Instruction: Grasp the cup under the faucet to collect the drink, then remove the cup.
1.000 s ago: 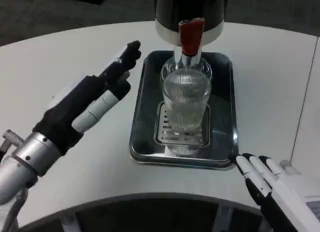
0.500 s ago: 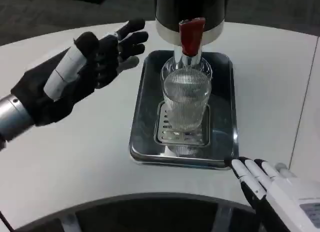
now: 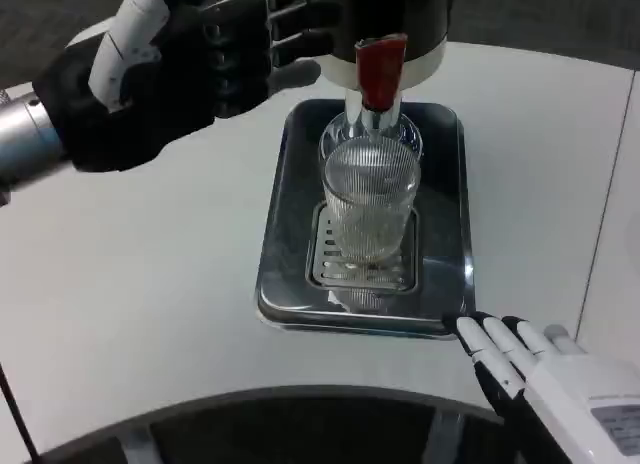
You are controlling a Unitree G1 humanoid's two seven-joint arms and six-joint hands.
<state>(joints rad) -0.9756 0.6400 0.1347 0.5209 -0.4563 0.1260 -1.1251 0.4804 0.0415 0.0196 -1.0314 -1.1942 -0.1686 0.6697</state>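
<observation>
A clear ribbed glass cup stands upright on the grate of a metal drip tray, directly under the faucet with its red lever. The black dispenser body rises behind it. My left hand is raised at the upper left, fingers spread and reaching toward the dispenser, holding nothing and clear of the cup. My right hand lies low at the bottom right, its fingers extended beside the tray's near right corner, empty.
The white round table spreads to the left and front of the tray. A seam to another table panel runs along the right side. The table's curved front edge lies near the bottom.
My left hand has risen and swung up and right, from beside the tray to the level of the dispenser. My right hand has edged slightly left toward the tray corner. The cup has not moved.
</observation>
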